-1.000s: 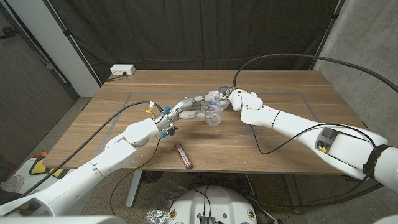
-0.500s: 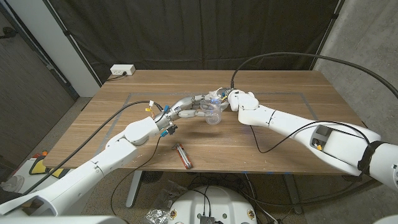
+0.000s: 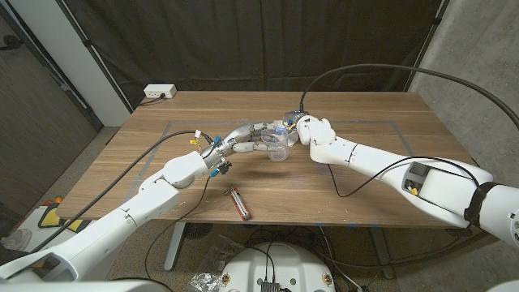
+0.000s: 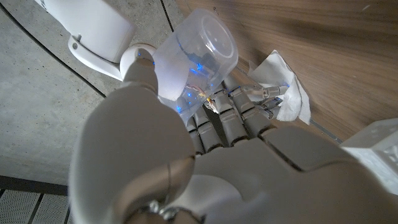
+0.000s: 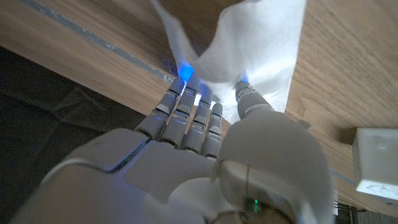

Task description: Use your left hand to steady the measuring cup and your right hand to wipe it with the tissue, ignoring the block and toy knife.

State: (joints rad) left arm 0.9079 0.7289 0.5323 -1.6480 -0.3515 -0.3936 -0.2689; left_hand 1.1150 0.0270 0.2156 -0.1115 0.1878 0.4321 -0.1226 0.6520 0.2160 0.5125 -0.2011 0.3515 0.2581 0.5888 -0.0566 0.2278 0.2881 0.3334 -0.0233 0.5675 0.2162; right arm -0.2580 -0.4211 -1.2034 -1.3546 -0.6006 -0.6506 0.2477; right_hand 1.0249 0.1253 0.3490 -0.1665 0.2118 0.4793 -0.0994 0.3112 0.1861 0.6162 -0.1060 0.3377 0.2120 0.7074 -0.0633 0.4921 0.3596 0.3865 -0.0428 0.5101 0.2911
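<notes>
A clear plastic measuring cup (image 3: pixel 278 152) sits tilted in the grip of my left hand (image 3: pixel 254 138) at mid-table. The left wrist view shows the cup (image 4: pixel 200 50) base-on, with my left hand's fingers (image 4: pixel 214 118) curled round its side. Just right of it, my right hand (image 3: pixel 301 128) pinches a white tissue (image 3: pixel 281 126) close against the cup. In the right wrist view the tissue (image 5: pixel 249 43) hangs crumpled between the fingers and thumb of my right hand (image 5: pixel 205 143). Beyond the cup lies the tissue (image 4: pixel 285 90).
A toy knife (image 3: pixel 238 203) lies near the table's front edge. A power strip (image 3: pixel 160 92) sits at the far left corner of the table (image 3: pixel 389 186). A black cable (image 3: pixel 340 182) loops over the right half.
My right hand has edged a little to the left, closer to the cup, with the tissue in it. The left hand and cup have stayed in place.
</notes>
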